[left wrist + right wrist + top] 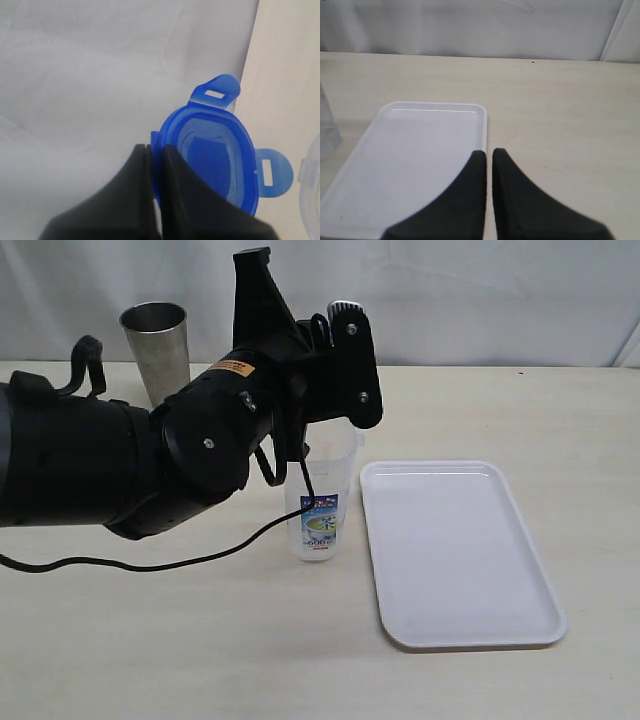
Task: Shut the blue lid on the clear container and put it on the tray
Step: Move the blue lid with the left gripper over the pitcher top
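**Items, left to right**

1. Tumbler (157, 345). Grey steel, upright at the back of the table (500, 410), well apart from the rest. Not a task item, and it looks parked out of the working area.

2. Left arm (120, 465). It reaches across from the left with the wrist raised over the container.

3. Left gripper (154, 150). The fingers are pressed almost together, pinching the lid by one side of its rim.

4. Lid (210, 160). Translucent blue, held on edge in the air, not yet on the container. Two snap flaps stick out free. An edge grip probably leaves the rest of the rim clear to seat on the mouth. In the exterior view the gripper hides it.

5. Container (320, 510). Clear, upright on the table, label facing forward, mouth uncapped. It sits under the left gripper and just beside the tray but not on it. Standing upright, it can take the lid from above, and the later move is short.

6. Tray (460, 550). White, flat on the table to the right of the container, with nothing on it. It is the final resting place.

7. Right gripper (489, 155). The fingers are closed together and hold nothing. It hovers short of the tray, seemingly idle until the capped container needs steadying or carrying.
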